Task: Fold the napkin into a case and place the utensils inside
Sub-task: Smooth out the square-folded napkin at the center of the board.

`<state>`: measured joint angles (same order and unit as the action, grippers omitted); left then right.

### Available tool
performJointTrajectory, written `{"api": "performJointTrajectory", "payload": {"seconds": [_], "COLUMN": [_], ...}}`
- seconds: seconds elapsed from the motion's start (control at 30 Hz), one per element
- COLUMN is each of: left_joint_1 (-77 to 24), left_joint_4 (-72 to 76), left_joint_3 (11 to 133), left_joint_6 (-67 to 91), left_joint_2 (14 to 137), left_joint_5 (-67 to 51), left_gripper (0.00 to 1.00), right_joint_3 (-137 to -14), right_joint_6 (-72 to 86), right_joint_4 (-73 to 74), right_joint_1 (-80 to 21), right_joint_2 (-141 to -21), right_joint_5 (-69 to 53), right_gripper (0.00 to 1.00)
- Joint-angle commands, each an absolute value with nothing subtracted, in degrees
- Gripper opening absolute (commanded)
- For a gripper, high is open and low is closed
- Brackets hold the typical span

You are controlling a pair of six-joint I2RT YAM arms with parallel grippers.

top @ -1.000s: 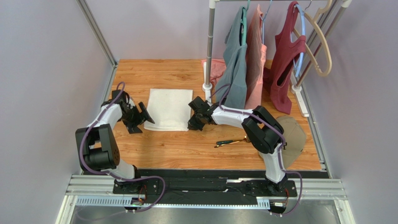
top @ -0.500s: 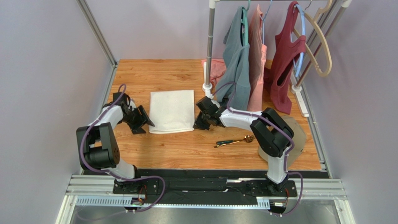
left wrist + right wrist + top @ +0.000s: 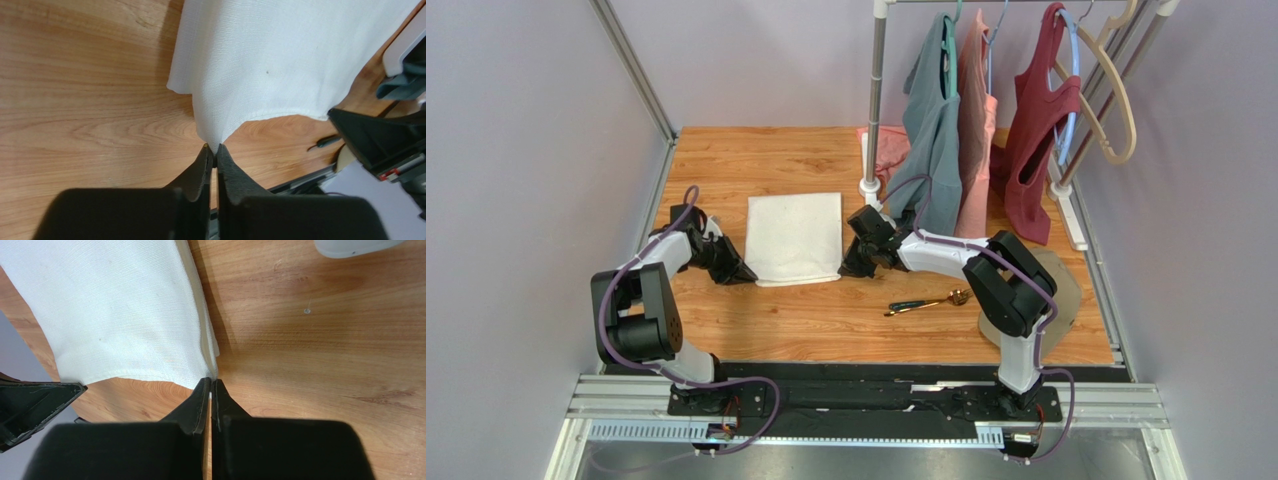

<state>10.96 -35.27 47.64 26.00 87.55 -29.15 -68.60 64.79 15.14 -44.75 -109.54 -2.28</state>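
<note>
- Step in hand: the fold. The left claw (image 3: pixel 215 151) and right claw (image 3: pixel 210 384) are each closed on a near corner of the napkin (image 3: pixel 794 238).
- Next move, as judged: raise both corners evenly and carry them toward the far edge.
- Napkin: white, woven, flat at mid-table (image 3: pixel 826 325).
- Utensils (image 3: pixel 926 302): well apart, near right.

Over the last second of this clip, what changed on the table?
The right gripper, shut on the near right corner of the napkin, dragged it slightly to the right, then stopped. The left gripper slid in to the near left corner and closed on it from wide open. The utensils stayed where they lay, and the hanging teal shirt shifted slightly to the right.
</note>
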Motion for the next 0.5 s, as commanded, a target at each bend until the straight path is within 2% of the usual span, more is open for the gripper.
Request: {"api": "performJointTrajectory", "payload": {"seconds": [0.0, 0.27, 0.47], "left_joint_1": [11.25, 11.16, 11.16], "left_joint_4": [-35.50, -39.20, -35.25], "left_joint_3": [50.18, 58.35, 67.84], "left_joint_6": [25.49, 25.31, 28.03], "left_joint_2": [84.47, 78.75, 82.34], "left_joint_5": [-31.03, -32.34, -34.97], "left_gripper": [0.00, 0.00, 0.00], "right_joint_3": [-70.22, -72.42, -84.00], "right_joint_6": [63.46, 59.33, 50.83], "right_joint_4": [13.88, 14.33, 13.19], "right_joint_1": [-44.21, -41.93, -39.38], "right_joint_2": [-105.21, -102.57, -108.36], "right_joint_5": [-2.81, -4.13, -6.68], "right_gripper": [0.00, 0.00, 0.00]}}
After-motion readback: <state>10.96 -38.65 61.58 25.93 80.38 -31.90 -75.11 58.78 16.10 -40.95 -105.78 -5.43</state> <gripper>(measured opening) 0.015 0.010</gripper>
